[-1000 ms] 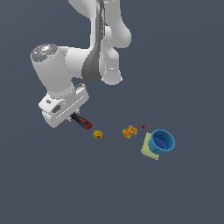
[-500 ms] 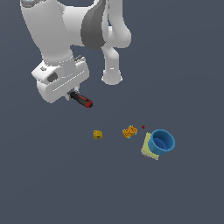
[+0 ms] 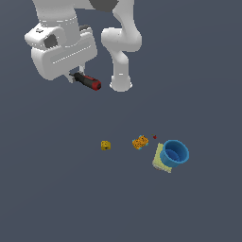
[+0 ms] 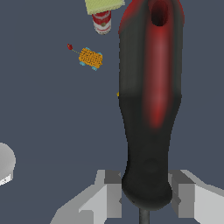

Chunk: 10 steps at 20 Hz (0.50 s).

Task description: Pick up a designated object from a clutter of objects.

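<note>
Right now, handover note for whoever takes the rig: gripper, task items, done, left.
Gripper: shut on the screwdriver, fingers clamped at the shaft end of the black-and-red handle.
Screwdriver: held well above the floor, roughly level, near the arm's base in the exterior view.
Clutter on the floor: yellow block, orange piece, tiny red bit, blue cup on the pale pad.
Done: designated object grasped and lifted.
Left: probably only holding it steady; nothing else needs moving.
</note>
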Each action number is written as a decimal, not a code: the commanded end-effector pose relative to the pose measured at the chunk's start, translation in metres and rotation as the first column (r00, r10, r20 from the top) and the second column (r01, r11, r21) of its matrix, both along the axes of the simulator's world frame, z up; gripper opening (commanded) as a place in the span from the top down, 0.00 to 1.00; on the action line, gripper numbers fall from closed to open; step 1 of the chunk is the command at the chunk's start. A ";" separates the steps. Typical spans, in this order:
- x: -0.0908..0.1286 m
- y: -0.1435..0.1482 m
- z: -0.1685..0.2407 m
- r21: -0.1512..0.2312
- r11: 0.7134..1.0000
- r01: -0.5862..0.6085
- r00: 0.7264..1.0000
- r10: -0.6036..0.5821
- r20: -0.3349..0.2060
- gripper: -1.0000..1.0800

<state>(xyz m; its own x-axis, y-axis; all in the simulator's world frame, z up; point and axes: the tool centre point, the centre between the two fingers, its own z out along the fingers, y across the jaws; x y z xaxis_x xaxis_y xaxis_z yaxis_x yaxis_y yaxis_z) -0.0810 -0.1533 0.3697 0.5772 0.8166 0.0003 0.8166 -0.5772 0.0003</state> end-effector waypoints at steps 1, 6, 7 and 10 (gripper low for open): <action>-0.007 0.002 0.017 0.000 1.000 0.000 1.000 0.000 0.000 1.00; -0.014 0.004 0.040 0.000 1.000 0.000 1.000 0.000 0.000 1.00; -0.015 0.005 0.043 0.000 1.000 0.000 1.000 0.000 0.000 1.00; -0.017 0.005 0.049 0.000 1.000 0.000 1.000 0.000 0.000 1.00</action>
<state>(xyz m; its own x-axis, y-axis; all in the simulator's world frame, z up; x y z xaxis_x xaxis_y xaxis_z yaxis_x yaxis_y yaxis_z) -0.0969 -0.1485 0.4153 0.5776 0.8164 0.0003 0.8164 -0.5776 0.0003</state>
